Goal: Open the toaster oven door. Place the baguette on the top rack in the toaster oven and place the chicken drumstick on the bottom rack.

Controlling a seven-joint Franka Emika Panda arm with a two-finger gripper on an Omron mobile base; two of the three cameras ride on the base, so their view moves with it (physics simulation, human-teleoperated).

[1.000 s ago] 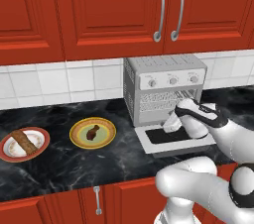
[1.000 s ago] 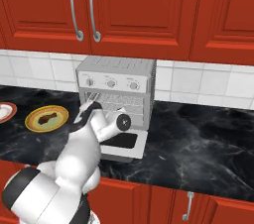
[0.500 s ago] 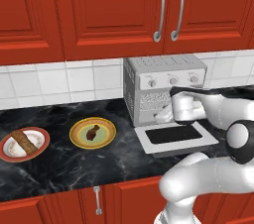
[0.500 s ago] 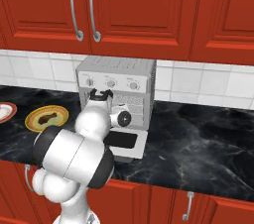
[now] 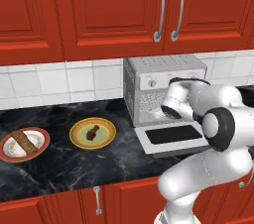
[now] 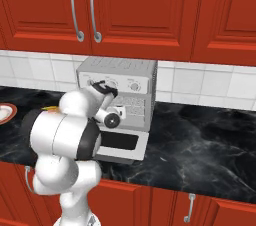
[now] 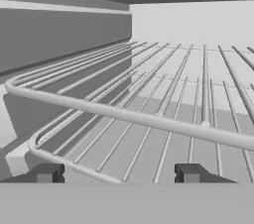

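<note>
In the left base view, the boxy silver-grey toaster oven [image 5: 161, 86] with round knobs on its upper front strip stands on the black marbled worktop [image 5: 59, 161] against the white tiled wall, under red cabinet doors [image 5: 124, 10]. Its flat silver-grey door with the dark glass window [image 5: 173, 136] lies folded down, flat out in front of the oven. The white arm reaches up from the lower right and its hand is at the oven's open front, above the door. Left of the oven, a yellow round plate [image 5: 93, 133] carries the small dark reddish-brown chicken drumstick [image 5: 91, 132]. Further left, near the edge, a red-rimmed white plate [image 5: 24, 143] holds the long brown baguette [image 5: 23, 140].

In the right base view, the oven door [image 6: 120, 145] is likewise down, and the arm's wrist sits directly before the cavity, hiding most of it. The edge of a white plate with a red rim [image 6: 4, 113] shows at the far left of the worktop [image 6: 200, 145].

In the hand view, the tool [image 7: 116, 173] is inside the oven cavity: its two dark fingertips [image 7: 47, 173] stand apart, open, with nothing between them. Just ahead, two thin silver wire racks run across, the upper one [image 7: 149, 119] with its front bar tilted across the picture, the bottom rack [image 7: 74, 166] below and nearer the tips. Both racks are bare.
</note>
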